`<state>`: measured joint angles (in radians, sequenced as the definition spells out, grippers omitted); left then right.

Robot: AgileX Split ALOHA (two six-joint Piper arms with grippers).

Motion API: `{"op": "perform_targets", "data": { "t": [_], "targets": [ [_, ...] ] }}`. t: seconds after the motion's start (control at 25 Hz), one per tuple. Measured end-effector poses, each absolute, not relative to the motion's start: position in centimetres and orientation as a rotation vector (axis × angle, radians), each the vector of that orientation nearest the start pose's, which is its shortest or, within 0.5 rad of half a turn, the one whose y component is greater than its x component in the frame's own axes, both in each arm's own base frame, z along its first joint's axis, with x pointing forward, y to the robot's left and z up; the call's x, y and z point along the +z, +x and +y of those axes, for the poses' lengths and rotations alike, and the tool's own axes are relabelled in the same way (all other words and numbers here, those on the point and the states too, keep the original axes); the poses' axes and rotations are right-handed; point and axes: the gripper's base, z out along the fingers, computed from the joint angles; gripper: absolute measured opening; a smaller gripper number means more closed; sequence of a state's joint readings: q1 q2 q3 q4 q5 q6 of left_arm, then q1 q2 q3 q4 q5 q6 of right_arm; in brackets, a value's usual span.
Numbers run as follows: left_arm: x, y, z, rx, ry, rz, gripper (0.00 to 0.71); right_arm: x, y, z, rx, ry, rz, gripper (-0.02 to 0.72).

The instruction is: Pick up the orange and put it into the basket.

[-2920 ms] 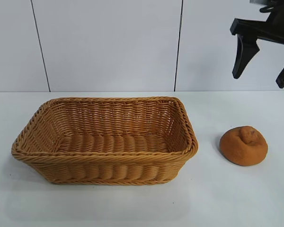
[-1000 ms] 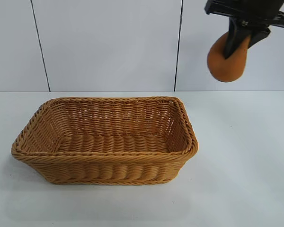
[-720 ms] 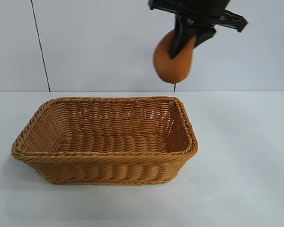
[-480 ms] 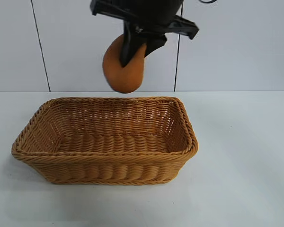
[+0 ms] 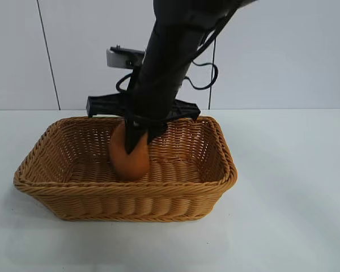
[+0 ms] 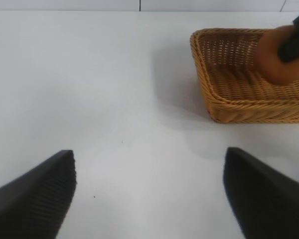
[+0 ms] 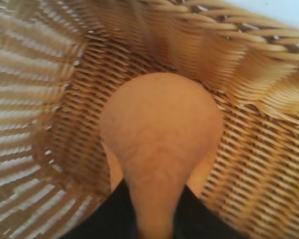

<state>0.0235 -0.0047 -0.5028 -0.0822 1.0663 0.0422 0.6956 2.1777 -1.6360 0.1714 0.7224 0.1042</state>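
The dull brownish-orange orange hangs low inside the tan wicker basket, near its middle. My right gripper reaches down into the basket and is shut on the orange. In the right wrist view the black fingers pinch the fruit's narrow end, the round body of the orange below them over the basket's woven floor. My left gripper hovers open over bare table, well away from the basket, with the orange showing inside.
The white table spreads to the right of and in front of the basket. A white panelled wall stands behind. The right arm slants down over the basket's back rim.
The right gripper carried the orange leftward from high at the right to over the basket, then lowered it inside. The left gripper has not moved.
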Motion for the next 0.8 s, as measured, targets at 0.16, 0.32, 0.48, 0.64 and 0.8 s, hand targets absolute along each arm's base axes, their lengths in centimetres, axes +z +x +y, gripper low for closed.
{"op": "perform_targets", "data": {
  "t": [0.16, 0.32, 0.48, 0.64, 0.8],
  "targets": [
    [27.8, -0.6, -0.7, -0.057, 0.023, 2.040, 0.581, 17.0, 34.9, 30.5, 0.384, -0.694, 2.730, 0.629],
    [27.8, -0.6, -0.7, -0.057, 0.023, 2.040, 0.581, 20.8, 35.4, 30.5, 0.311, -0.762, 2.735, 0.655],
    [27.8, -0.6, -0.7, -0.057, 0.023, 2.040, 0.581, 25.1, 35.6, 30.0, 0.209, -0.808, 2.749, 0.661],
    [27.8, -0.6, -0.7, -0.056, 0.023, 2.040, 0.581, 27.7, 37.0, 29.1, 0.220, -0.721, 2.699, 0.661],
    [27.8, -0.6, -0.7, -0.055, 0.023, 2.040, 0.581, 28.2, 39.0, 26.5, 0.197, -0.624, 2.703, 0.661]
  ]
}}
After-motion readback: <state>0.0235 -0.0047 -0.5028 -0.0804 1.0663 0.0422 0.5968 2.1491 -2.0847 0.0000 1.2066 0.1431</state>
